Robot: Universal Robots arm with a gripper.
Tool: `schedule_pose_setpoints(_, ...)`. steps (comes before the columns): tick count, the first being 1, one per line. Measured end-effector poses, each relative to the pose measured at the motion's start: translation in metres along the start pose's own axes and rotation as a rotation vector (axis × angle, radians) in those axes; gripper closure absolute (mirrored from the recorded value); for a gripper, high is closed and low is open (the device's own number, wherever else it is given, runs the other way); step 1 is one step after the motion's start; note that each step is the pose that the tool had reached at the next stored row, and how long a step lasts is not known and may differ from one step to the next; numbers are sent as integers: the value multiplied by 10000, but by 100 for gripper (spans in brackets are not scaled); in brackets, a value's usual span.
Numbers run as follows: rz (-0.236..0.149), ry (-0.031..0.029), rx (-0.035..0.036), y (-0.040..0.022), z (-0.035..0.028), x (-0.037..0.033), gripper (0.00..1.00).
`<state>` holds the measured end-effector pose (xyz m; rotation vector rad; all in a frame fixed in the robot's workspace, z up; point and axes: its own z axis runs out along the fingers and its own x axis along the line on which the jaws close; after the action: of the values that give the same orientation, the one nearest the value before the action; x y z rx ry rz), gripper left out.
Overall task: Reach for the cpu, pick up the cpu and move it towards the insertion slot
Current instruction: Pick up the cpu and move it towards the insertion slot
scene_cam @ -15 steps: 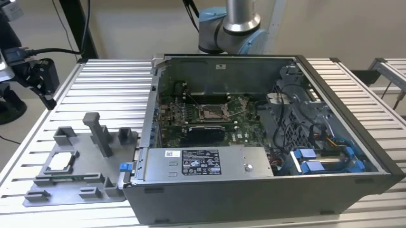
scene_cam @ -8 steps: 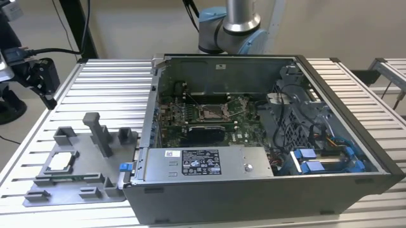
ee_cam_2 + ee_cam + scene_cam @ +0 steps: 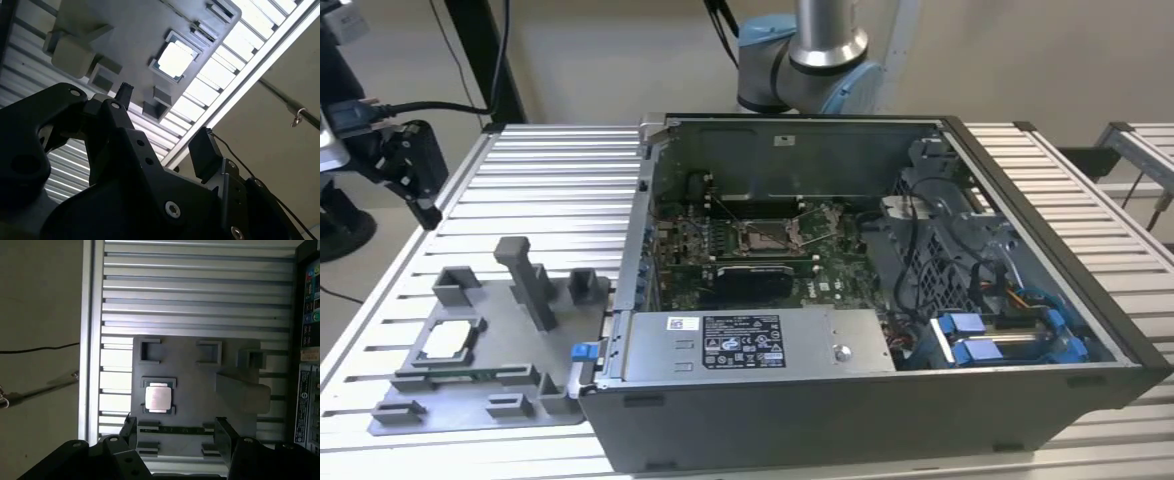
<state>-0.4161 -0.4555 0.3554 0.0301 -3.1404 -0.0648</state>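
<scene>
The cpu (image 3: 447,340) is a pale square chip lying in a grey frame on the fixture plate (image 3: 480,410), at the exterior view's left. Both wrist views show the cpu (image 3: 157,398) (image 3: 175,60) from above. My gripper (image 3: 175,426) is open, its two black fingers (image 3: 129,429) spread wide with nothing between them. It hangs well above the plate, apart from the chip. The insertion slot (image 3: 761,235) is a square socket with a shiny frame and dark centre, on the green board inside the open computer case.
The open computer case (image 3: 881,400) stands at the middle and right of the ribbed metal table (image 3: 547,170). Grey blocks and a tall post (image 3: 527,280) rise from the fixture plate beside the chip. The arm's base (image 3: 801,60) stands behind the case.
</scene>
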Motion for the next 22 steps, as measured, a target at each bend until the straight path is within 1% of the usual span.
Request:
schedule_pose_setpoints(4,0,1,1,0,30,1,0)
schedule_pose_setpoints(12,0,1,0,0,114,2,0)
schedule_pose_setpoints(22,0,1,1,4,203,2,0)
